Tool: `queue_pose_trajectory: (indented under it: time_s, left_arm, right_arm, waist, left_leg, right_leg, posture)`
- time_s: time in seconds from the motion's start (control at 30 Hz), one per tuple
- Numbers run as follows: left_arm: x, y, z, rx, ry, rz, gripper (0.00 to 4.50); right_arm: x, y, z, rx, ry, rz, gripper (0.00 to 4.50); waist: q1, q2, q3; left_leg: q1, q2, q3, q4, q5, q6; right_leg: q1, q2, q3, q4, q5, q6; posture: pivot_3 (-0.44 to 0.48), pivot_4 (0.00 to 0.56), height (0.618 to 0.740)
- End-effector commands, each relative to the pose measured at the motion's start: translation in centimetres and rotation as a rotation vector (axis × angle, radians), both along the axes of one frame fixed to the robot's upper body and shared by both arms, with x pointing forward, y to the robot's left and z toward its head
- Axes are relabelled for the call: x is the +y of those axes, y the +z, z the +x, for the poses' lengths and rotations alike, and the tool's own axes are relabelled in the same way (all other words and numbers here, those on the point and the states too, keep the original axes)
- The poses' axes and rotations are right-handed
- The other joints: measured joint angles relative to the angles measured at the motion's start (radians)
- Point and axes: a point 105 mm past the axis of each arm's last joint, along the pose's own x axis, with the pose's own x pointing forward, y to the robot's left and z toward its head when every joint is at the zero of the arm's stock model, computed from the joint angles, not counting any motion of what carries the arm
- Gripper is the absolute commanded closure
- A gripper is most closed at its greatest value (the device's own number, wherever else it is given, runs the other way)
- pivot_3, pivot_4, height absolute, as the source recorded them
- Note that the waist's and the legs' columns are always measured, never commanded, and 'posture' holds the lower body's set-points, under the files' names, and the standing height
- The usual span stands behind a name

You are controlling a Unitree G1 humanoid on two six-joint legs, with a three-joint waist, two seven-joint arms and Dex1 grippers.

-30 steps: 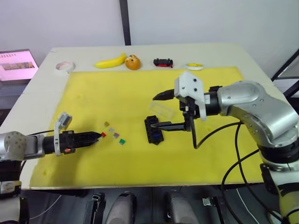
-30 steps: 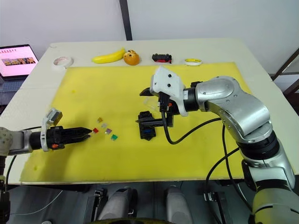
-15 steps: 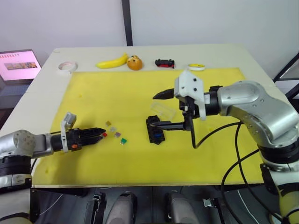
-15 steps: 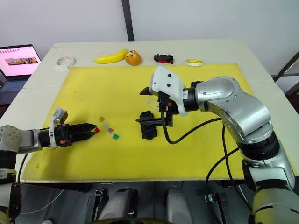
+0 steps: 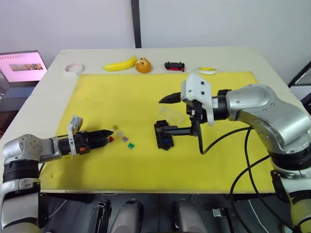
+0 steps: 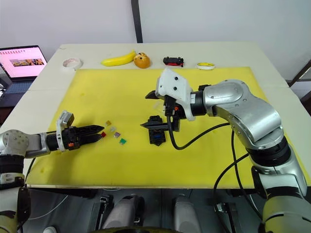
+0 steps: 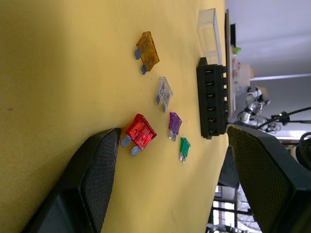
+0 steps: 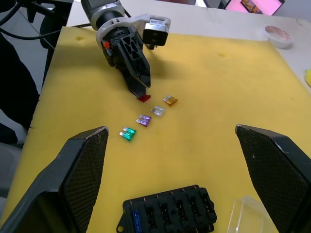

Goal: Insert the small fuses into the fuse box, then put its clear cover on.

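Left gripper (image 5: pixel 108 138) has edged fwd, fingers spread, tips around red fuse (image 7: pixel 141 132). Right gripper (image 5: pixel 166 115) wide open, holds nothing, above fuse box (image 5: pixel 163 136).

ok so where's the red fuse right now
The red fuse lies on the yellow mat at the tips of the open left gripper, on the robot's left, at the left of the loose fuse row.

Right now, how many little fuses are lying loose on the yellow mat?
5, in a line left of the fuse box: orange, clear, purple, green, and red by the left gripper. A blue one already sits inside the box.
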Motion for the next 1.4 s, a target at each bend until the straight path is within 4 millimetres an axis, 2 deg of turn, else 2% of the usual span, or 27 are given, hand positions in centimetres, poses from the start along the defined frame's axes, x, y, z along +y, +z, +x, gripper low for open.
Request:
queue_pose_trajectory:
  time_s: [0.03, 0.07, 0.47, 0.57, 0.6, 1.07, 1.1, 1.13, 1.2, 1.4]
  left_arm:
    - [0.3, -0.6, 0.3, -0.007, 0.03, 0.053, 1.06]
    - [0.2, -0.7, 0.2, -0.007, 0.026, 0.058, 1.36]
    - [-0.1, -1.0, 0.0, -0.012, 0.025, 0.087, 1.36]
    - [-0.1, -1.0, 0.1, -0.012, 0.031, 0.09, 2.25]
    - [-0.1, -1.1, 0.0, -0.012, 0.031, 0.102, 2.69]
    - [0.0, -1.5, 0.0, -0.011, 0.045, 0.105, 2.69]
    - [0.0, -1.5, 0.0, -0.012, 0.045, 0.105, 3.26]
    - [0.0, -1.5, -0.1, -0.012, 0.045, 0.104, 3.53]
    - [0.0, -1.5, -0.2, -0.011, 0.044, 0.103, 4.45]
    - [0.5, -2.3, -0.6, -0.003, 0.045, 0.121, 4.45]
  right_arm:
    - [0.3, 1.2, -0.7, -0.061, 0.024, 0.013, 0.0]
    - [0.3, 1.2, -0.7, -0.06, 0.024, 0.013, 0.0]
    - [0.3, 1.2, -0.6, -0.063, 0.023, 0.01, 0.0]
    - [0.3, 1.2, -0.6, -0.064, 0.024, 0.009, 0.0]
    - [0.3, 1.2, -0.6, -0.064, 0.024, 0.009, 0.0]
    - [0.4, 1.3, -0.6, -0.067, 0.029, 0.006, 0.0]
    - [0.4, 1.3, -0.6, -0.068, 0.029, 0.006, 0.0]
    - [0.4, 1.3, -0.6, -0.069, 0.03, 0.005, 0.0]
    - [0.4, 1.3, -0.6, -0.07, 0.031, 0.006, 0.0]
    - [0.5, 1.4, -0.6, -0.07, 0.036, 0.008, 0.0]
  waist:
    - [0.0, 0.0, 0.0]
    - [0.0, 0.0, 0.0]
    - [0.0, 0.0, 0.0]
    - [0.0, 0.0, 0.0]
    - [-0.001, 0.0, 0.0]
    - [-0.002, 0.0, 0.0]
    - [-0.002, 0.0, 0.0]
    - [-0.003, 0.0, 0.0]
    - [-0.006, 0.0, 0.0]
    - [-0.019, 0.0, 0.0]
  left_leg:
    - [0.0, 0.0, 0.0, 0.0, 0.0, 0.0]
    - [0.0, 0.0, 0.0, 0.0, 0.0, 0.0]
    - [0.0, 0.0, 0.0, 0.0, 0.0, 0.0]
    - [0.0, 0.0, 0.0, 0.0, 0.0, 0.0]
    - [0.0, 0.0, 0.0, 0.0, 0.0, 0.0]
    - [0.0, 0.0, 0.0, 0.0, 0.0, 0.0]
    - [0.0, 0.0, 0.0, 0.0, 0.0, 0.0]
    - [0.0, 0.0, 0.0, 0.0, 0.0, 0.0]
    - [0.0, 0.0, 0.0, 0.0, 0.0, 0.0]
    - [0.0, 0.0, 0.0, -0.001, 0.0, 0.0]
  right_leg:
    - [0.0, 0.0, 0.0, 0.0, 0.0, 0.0]
    - [0.0, 0.0, 0.0, 0.0, 0.0, 0.0]
    - [0.0, 0.0, 0.0, 0.0, 0.0, 0.0]
    - [0.0, 0.0, 0.0, -0.001, 0.0, 0.0]
    - [0.0, 0.0, 0.0, -0.001, 0.0, 0.0]
    - [0.0, -0.002, 0.0, -0.001, 0.0, 0.0]
    - [0.0, -0.002, 0.0, -0.001, 0.0, 0.0]
    - [0.0, -0.002, 0.0, -0.001, 0.0, 0.0]
    - [0.0, -0.002, 0.0, -0.001, 0.0, 0.0]
    - [0.0, -0.002, 0.0, -0.001, 0.0, 0.0]
  posture:
    - [0.0, 0.15, 0.74]
    - [0.0, 0.15, 0.74]
    - [0.0, 0.15, 0.74]
    - [0.0, 0.15, 0.74]
    - [0.0, 0.15, 0.74]
    - [0.0, 0.15, 0.74]
    - [0.0, 0.15, 0.74]
    - [0.0, 0.15, 0.74]
    - [0.0, 0.15, 0.74]
    - [0.0, 0.15, 0.74]
